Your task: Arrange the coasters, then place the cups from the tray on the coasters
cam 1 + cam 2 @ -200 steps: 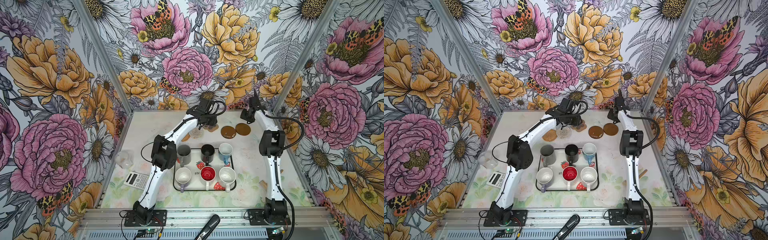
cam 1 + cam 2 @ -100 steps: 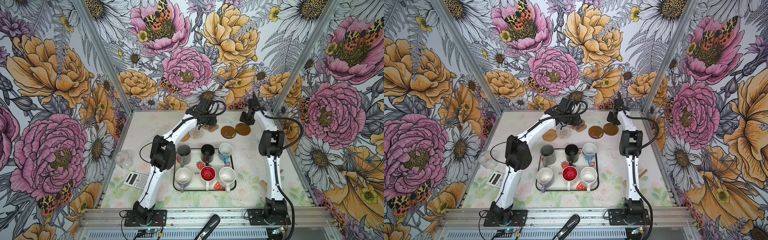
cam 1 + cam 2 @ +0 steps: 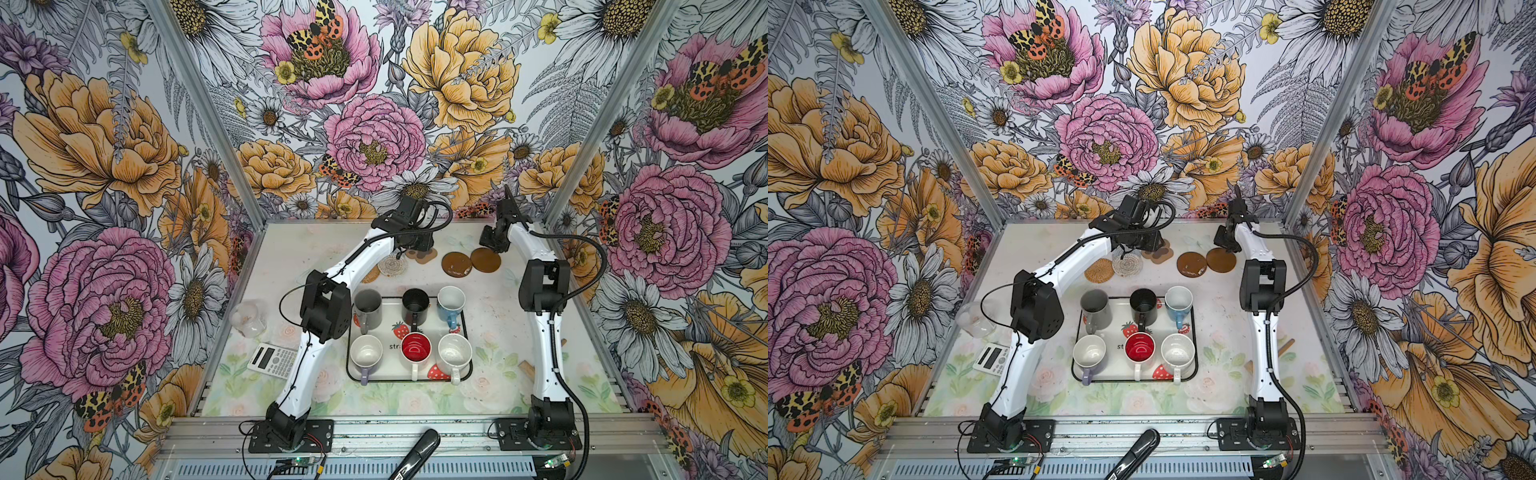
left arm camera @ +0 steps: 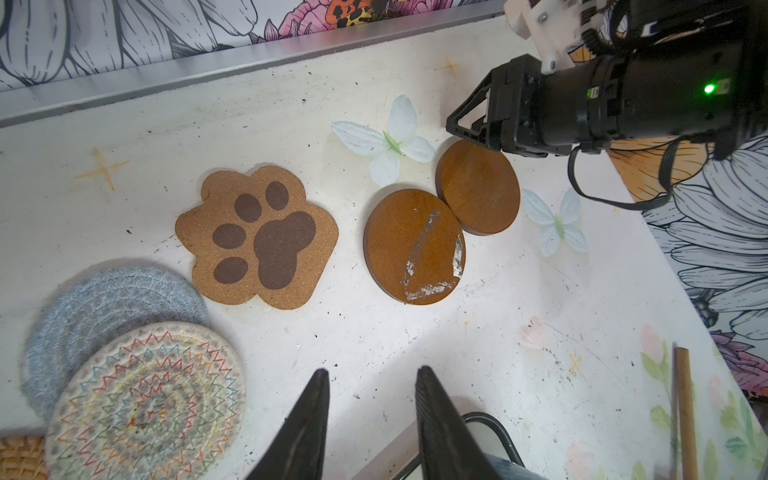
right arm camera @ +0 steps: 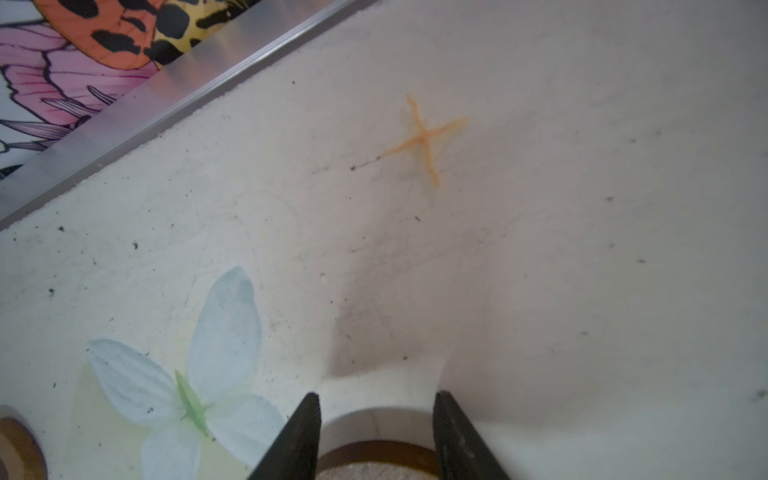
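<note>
Barely begun: coasters (image 4: 257, 241) lie bunched and overlapping, six cups (image 3: 415, 347) on the tray (image 3: 391, 315); left claw (image 4: 370, 372) narrow, empty, right claw (image 5: 376, 397) half-open over a brown disc (image 4: 478, 187).

Along the far edge of the tabletop (image 3: 490, 316) the coasters are laid in a row: a rattan coaster (image 3: 1099, 270), a zigzag-stitched coaster (image 4: 145, 399) overlapping a grey-blue coaster (image 4: 104, 299), a paw-shaped coaster (image 4: 257, 245), and a scuffed brown disc (image 3: 457, 264) touching a plain brown disc (image 3: 485, 259). The tray (image 3: 428, 332) is set mid-tabletop. A glass beaker (image 3: 248, 319) and a calculator (image 3: 272, 358) are placed near the left edge, a wooden stick (image 3: 525, 368) near the right.

Floral walls (image 3: 374, 124) (butterflies too), pale tabletop (image 3: 494, 316).
</note>
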Controlling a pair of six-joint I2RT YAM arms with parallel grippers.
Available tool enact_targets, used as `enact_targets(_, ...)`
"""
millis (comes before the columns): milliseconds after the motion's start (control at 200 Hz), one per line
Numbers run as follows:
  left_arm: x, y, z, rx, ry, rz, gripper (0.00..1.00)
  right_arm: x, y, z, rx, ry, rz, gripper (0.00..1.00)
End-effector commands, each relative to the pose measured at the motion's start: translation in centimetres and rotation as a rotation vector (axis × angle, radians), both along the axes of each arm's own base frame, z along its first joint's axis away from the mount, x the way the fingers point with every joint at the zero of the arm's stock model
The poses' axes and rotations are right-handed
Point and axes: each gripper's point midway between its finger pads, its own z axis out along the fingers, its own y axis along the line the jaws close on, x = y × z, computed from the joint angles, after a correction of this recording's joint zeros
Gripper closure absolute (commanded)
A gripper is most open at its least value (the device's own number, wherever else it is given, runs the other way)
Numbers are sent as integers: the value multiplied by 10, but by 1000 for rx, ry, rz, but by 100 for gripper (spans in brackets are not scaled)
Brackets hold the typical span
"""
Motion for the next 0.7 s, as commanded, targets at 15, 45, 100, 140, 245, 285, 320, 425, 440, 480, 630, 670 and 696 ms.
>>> enact_targets(15,-2,4,28,-12,-60,-5,63,-19,2,-9,-11,74,11,53)
enact_targets(45,-3,5,30,-13,-61,-4,63,-20,2,-10,-12,76,11,53)
enact_targets(100,-4,5,31,-16,-66,-4,63,-21,2,-9,-13,77,9,53)
enact_targets(140,-4,6,33,-19,-68,-3,63,-22,2,-7,-14,77,9,53)
enact_targets(245,-5,5,34,-28,-70,-2,63,-24,0,-3,-24,74,13,53)
enact_targets(285,-6,5,34,-32,-70,-3,63,-24,-2,-1,-32,73,12,53)
enact_targets(320,-5,6,33,-32,-67,-1,63,-25,-2,0,-34,72,12,53)
enact_targets(425,-7,4,34,-38,-67,-4,63,-26,-3,3,-32,72,9,53)
enact_targets(440,-6,4,34,-37,-67,-3,63,-27,-4,3,-34,72,9,53)
enact_targets(480,-7,3,34,-38,-68,-6,63,-27,-4,3,-34,74,11,53)
enact_targets(630,-7,4,37,-41,-73,-5,63,-32,-3,-1,-34,89,13,52)
enact_targets(670,-9,2,37,-41,-72,-10,63,-33,-3,-3,-31,93,14,52)
enact_targets(696,-9,3,37,-40,-72,-10,63,-33,-3,-4,-31,96,14,52)
